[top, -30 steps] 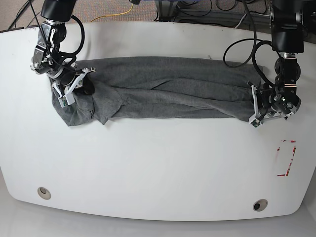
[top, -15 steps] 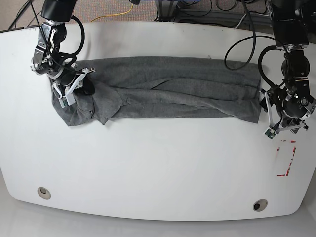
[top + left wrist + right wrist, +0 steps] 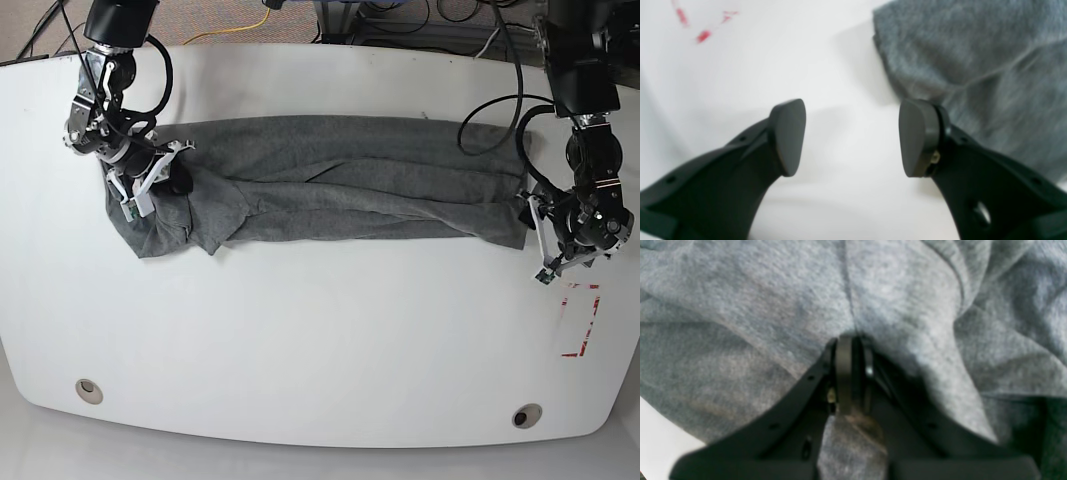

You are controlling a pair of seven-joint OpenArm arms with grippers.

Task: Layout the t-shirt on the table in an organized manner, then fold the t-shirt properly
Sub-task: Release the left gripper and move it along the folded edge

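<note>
The dark heather-grey t-shirt (image 3: 340,190) lies stretched in a long wrinkled band across the far half of the white table (image 3: 300,340). My right gripper (image 3: 150,180) is shut on a fold of the t-shirt (image 3: 893,300) at its left end, cloth bunched over the fingers (image 3: 844,373). My left gripper (image 3: 545,250) stands open over bare table just off the t-shirt's right end. In the left wrist view its fingertips (image 3: 788,133) are wide apart with nothing between them, and the t-shirt's edge (image 3: 973,56) lies beside the right finger.
A red tape rectangle (image 3: 580,320) marks the table near the left gripper. Two round grommet holes (image 3: 89,389) (image 3: 526,414) sit near the front edge. Cables and floor lie beyond the far edge.
My left gripper let go of the t-shirt's right end, moved off it to the right and now sits open beside the hem. The right gripper keeps its hold.
</note>
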